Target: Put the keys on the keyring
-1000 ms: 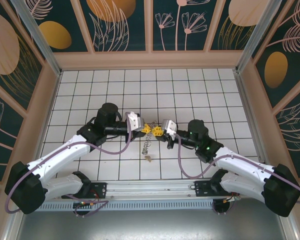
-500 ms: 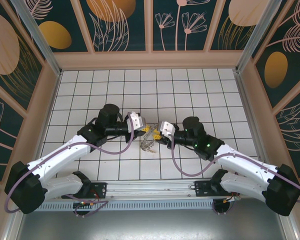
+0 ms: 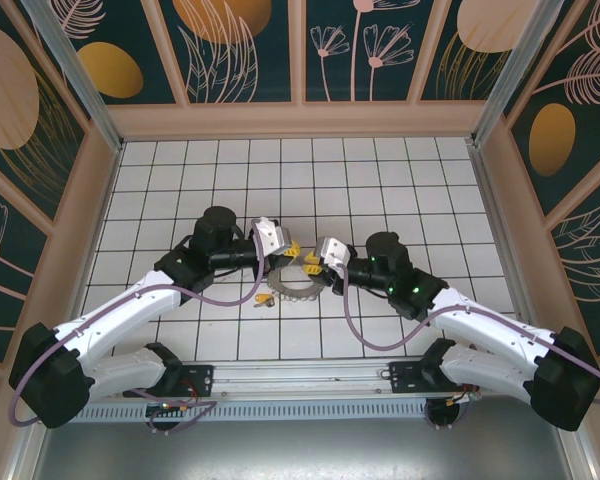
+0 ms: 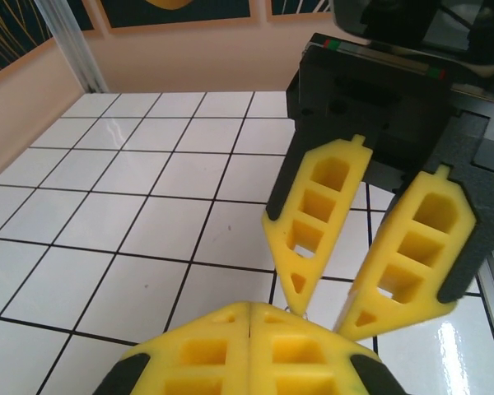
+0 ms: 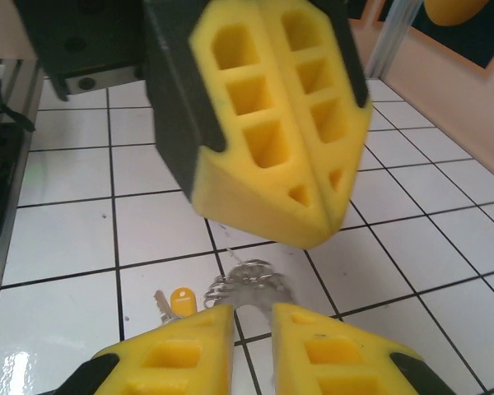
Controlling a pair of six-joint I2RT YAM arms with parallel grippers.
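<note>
Keyring [image 3: 292, 292] — flat grey, fringed, yellow-tagged

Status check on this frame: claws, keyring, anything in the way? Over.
Left claw shut, right claw slightly open, facing each other. Keyring flat on the tiles under them, apparently loose. Nothing blocking it.

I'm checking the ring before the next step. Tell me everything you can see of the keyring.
The keyring is a grey metal ring, its rim fringed with small metal pieces. It lies flat on the white tiles, below and between the tips of the left claw and the right claw. Its yellow-orange tag rests on the tiles at its near-left side. Neither claw looks closed on it. Whether a tip touches it cannot be told.
</note>
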